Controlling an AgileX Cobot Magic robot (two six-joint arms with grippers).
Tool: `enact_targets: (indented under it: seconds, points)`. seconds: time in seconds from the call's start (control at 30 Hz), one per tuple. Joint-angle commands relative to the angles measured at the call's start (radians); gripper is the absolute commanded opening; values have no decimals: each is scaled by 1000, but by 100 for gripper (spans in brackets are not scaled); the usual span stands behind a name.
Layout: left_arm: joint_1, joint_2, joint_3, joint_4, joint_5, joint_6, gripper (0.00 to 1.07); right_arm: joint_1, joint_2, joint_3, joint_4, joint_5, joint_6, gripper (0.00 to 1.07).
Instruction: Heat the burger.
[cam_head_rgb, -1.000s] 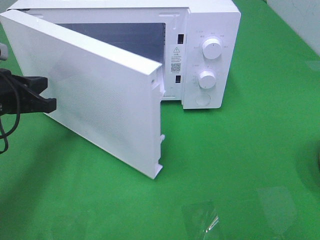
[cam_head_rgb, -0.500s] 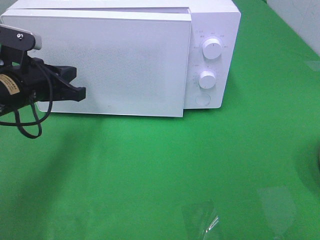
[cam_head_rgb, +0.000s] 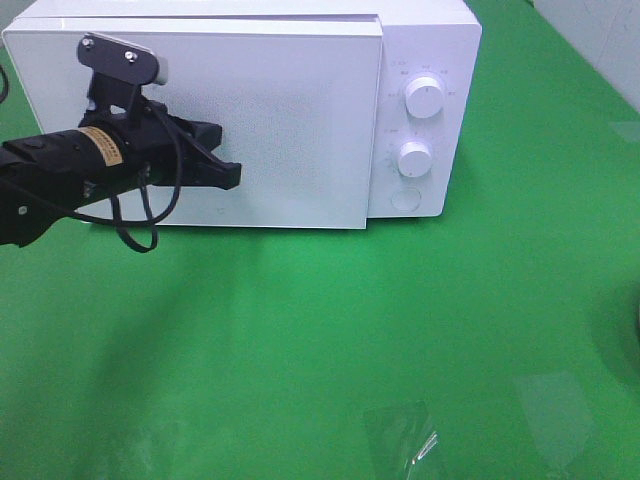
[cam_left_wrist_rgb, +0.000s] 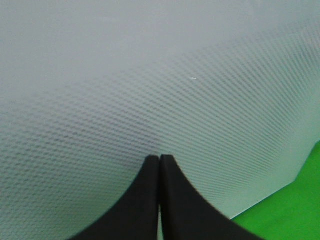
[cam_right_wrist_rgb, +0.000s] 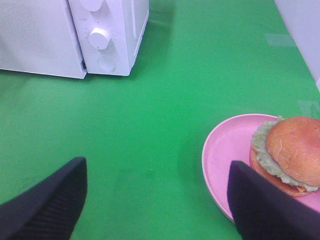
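Small grey markings ring the two dials on the microwave (cam_head_rgb: 300, 110) panel, too tiny to read. The yellow label (cam_head_rgb: 97, 147) on the left arm is illegible too.

Lab test bench: green mat (cam_head_rgb: 420, 330), lone white microwave (cam_head_rgb: 425, 60).

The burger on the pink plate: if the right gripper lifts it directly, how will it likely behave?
The burger is a stack of bun, lettuce and filling, so its layers may shift or squash. It sits loose on the smooth pink plate, so a push would probably slide it.

A green table (cam_head_rgb: 330, 330) carries a white microwave (cam_head_rgb: 420, 60), a pink plate (cam_right_wrist_rgb: 225, 155) and what may be clear film (cam_head_rgb: 400, 440)
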Motion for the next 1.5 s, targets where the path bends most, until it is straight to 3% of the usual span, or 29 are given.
enact_targets:
  seconds: [0.03, 0.6, 0.83, 1.13, 1.17, 1.2, 1.23, 1.27, 1.3, 1.33, 1.37, 1.4, 1.5]
  points:
    - [-10, 17, -59, -52, -25, 1, 0, -8, -24, 5, 3, -10, -8, 76]
    - [-112, 156, -308, -85, 74, 12, 0, -8, -24, 5, 4, -10, -8, 76]
    - [-155, 157, -340, -85, 92, 10, 0, -8, -24, 5, 4, -10, -8, 76]
    - [-291, 62, -335, -84, 336, 10, 3, -8, -24, 5, 4, -10, -8, 76]
    - [-303, 49, -335, -84, 375, 10, 9, -8, -24, 5, 4, -10, -8, 76]
    - [-335, 28, -335, -84, 453, 10, 28, -8, -24, 5, 4, -10, -8, 76]
    - [-335, 28, -335, -84, 453, 10, 28, -8, -24, 5, 4, -10, -8, 76]
    - [-365, 4, -335, -85, 533, 10, 56, -8, -24, 5, 4, -10, -8, 76]
    - [-365, 4, -335, -85, 533, 10, 56, -8, -24, 5, 4, -10, -8, 76]
    - [-390, -19, -335, -85, 603, 9, 81, -8, -24, 5, 4, -10, -8, 76]
    - [-390, -19, -335, -85, 603, 9, 81, -8, -24, 5, 4, -10, -8, 76]
    - [-414, -49, -335, -85, 687, 10, 97, -8, -24, 5, 4, -10, -8, 76]
    - [-435, -76, -335, -85, 781, 10, 102, -8, -24, 5, 4, -10, -8, 76]
